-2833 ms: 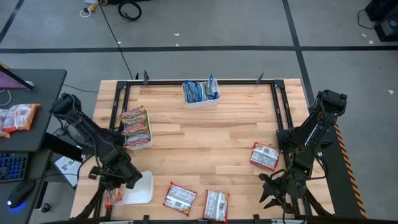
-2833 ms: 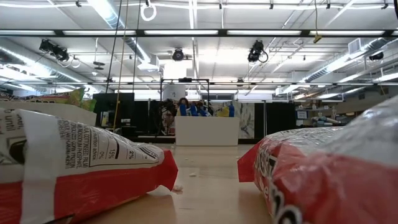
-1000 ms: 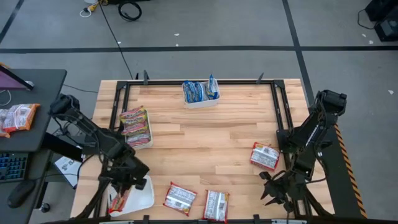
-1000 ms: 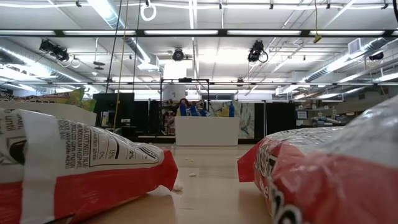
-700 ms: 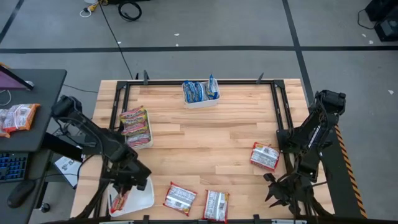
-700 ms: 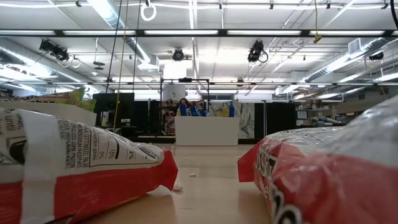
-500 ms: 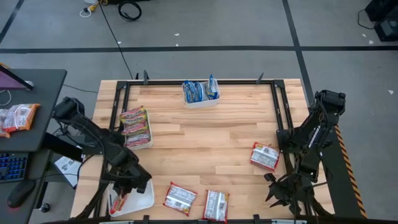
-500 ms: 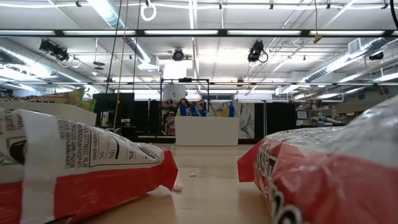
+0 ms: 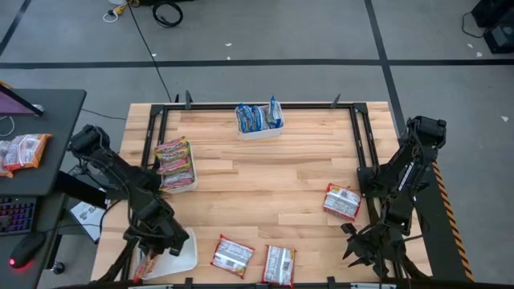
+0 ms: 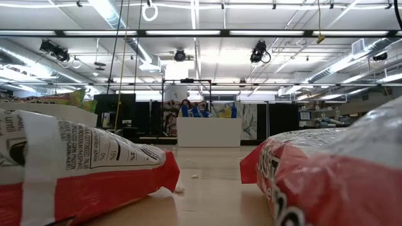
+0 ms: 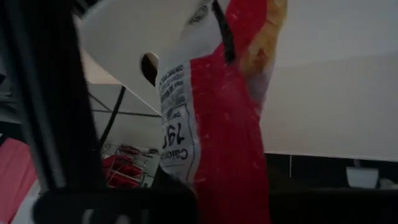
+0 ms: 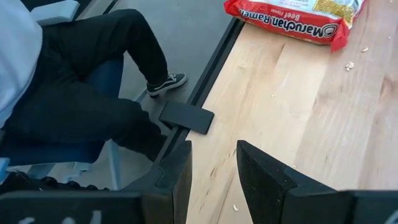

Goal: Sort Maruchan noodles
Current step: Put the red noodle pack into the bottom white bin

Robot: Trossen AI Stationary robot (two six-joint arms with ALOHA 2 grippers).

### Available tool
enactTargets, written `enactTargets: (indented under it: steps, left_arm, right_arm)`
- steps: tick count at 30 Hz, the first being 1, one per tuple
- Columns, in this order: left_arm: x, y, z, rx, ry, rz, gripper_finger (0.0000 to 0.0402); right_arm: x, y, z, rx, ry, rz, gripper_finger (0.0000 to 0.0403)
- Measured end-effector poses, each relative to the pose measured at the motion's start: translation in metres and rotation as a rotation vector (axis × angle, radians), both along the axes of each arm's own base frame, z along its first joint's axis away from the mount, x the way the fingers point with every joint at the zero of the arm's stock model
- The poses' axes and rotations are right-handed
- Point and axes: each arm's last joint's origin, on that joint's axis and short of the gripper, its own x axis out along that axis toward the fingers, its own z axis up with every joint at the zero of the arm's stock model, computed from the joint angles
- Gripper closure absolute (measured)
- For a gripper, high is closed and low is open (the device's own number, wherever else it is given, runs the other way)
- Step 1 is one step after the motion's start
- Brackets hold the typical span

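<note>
1. A red-white noodle packet (image 11: 214,118) is seen right at the left gripper (image 9: 152,255), its long axis running straight out from the jaws, over the white tray (image 9: 186,250).
2. Those jaws grip it.
3. The right gripper (image 12: 212,163) is held partly open and empty, another red packet (image 12: 297,18) lying well ahead on the table (image 12: 292,118).

Far centre of the table (image 9: 265,181): a tray (image 9: 259,131) with packets (image 9: 255,117) standing in it. Left side: another tray (image 9: 180,184) stacked with packets (image 9: 174,157). Near left corner: a third tray (image 9: 181,255), one packet (image 9: 149,263) at its left edge in the left gripper (image 9: 148,257). Along the near edge, two loose packets (image 9: 232,255) side by side, right of that tray. Right side: a lone packet (image 9: 342,201), with the right gripper (image 9: 371,248) nearer, over the table's near right part.
</note>
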Motion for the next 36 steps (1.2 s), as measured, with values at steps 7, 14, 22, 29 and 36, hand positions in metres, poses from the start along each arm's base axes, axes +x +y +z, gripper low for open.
enactTargets:
  steps: [7,14,22,29,36]
  left_arm:
    - [0.001,-0.003,0.004,-0.089,-0.002,-0.038,0.0264]
    - [0.015,-0.009,0.038,-0.111,-0.062,-0.003,0.0244]
    - [0.048,-0.009,0.086,0.177,-0.435,0.286,0.026]
    - [0.064,-0.024,0.024,0.408,-0.318,0.05,0.026]
    - [0.062,-0.036,-0.008,0.491,-0.2,-0.041,0.026]
  right_arm:
    - [0.001,-0.004,0.004,-0.045,-0.003,-0.001,0.0271]
    - [0.002,-0.013,0.018,-0.147,0.032,-0.012,0.0271]
    - [0.005,-0.011,0.021,-0.171,-0.055,0.012,0.0271]
    - [0.03,-0.006,0.04,-0.162,-0.377,-0.073,0.0271]
    - [0.057,-0.004,0.03,-0.158,-0.389,-0.046,0.0271]
